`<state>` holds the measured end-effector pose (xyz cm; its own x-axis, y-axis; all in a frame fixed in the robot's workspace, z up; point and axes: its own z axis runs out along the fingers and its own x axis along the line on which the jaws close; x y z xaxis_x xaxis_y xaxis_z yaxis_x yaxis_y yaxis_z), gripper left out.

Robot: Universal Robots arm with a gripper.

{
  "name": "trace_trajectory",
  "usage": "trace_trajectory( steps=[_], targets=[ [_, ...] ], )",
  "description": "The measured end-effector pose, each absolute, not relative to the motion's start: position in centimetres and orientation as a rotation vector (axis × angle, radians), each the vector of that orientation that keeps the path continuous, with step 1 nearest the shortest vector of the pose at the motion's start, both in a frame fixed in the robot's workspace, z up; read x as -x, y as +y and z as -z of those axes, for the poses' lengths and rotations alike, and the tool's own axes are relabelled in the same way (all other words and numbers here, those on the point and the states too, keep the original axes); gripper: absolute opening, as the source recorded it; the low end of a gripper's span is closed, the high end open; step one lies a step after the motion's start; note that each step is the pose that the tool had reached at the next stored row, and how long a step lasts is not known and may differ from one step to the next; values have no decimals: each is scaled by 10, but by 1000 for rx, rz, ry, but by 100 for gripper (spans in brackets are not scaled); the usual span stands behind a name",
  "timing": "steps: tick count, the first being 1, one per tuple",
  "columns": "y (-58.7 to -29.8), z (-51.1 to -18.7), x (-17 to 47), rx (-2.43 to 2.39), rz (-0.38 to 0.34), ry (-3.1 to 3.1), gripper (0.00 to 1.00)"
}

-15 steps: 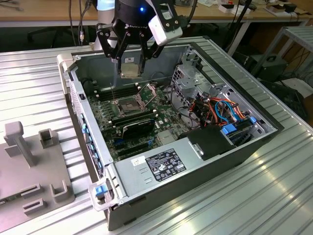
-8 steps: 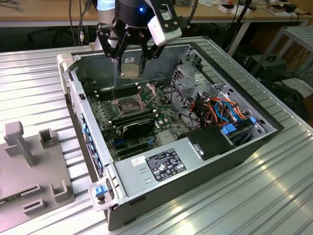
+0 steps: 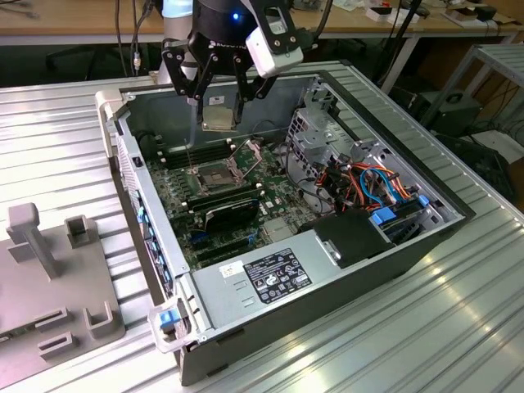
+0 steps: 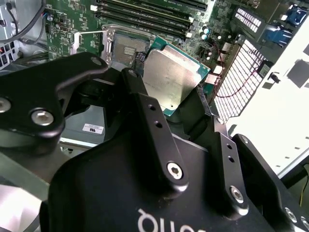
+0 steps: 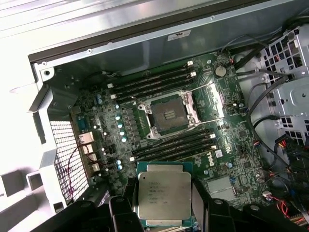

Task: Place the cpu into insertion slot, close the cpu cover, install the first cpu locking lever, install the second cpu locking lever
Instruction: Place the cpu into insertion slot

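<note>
Now, hand: the gripper (image 3: 219,105) hangs over the open computer case (image 3: 368,270), its black fingers (image 4: 140,104) grasping the cpu (image 3: 219,119) from two opposite sides.
Cpu, place: between the fingertips, directly under the hand, in the air and well apart from the green circuit board (image 5: 106,116).
Cpu, facing: it lies flat. In both wrist views the silver-grey metal top is turned up toward the wrist, with the green carrier edge showing around it.
Cpu, long axis: it is nearly square. In the first wrist view the slightly longer side seems to run crosswise to the line between the fingers, with its edges turned a little against the slot's rim.
Insertion slot (image 5: 169,115): open, its dark pin field bare, lying below the hand and ahead of it rather than straight beneath the chip.
Cpu cover (image 3: 248,154): in the exterior view it stands tilted up just beside the slot, on the side toward the exterior view's right.
Memory slots (image 5: 154,79): long black rows flank the slot on two sides, below the hand.
Hidden: the chip's underside, and the spots where the fingertips meet its edges.
Cut off: the chip's edge nearest the wrist in the first wrist view.
Hard to make out: the thin wire levers by the slot, whose positions I cannot tell.
</note>
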<state>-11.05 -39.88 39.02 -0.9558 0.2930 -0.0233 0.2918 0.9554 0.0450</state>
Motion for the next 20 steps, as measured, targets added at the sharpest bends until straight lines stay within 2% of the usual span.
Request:
trace_trajectory(
  steps=[20],
  targets=[
    [-399,-388,108,-580,-61,3055,55]
  ],
)
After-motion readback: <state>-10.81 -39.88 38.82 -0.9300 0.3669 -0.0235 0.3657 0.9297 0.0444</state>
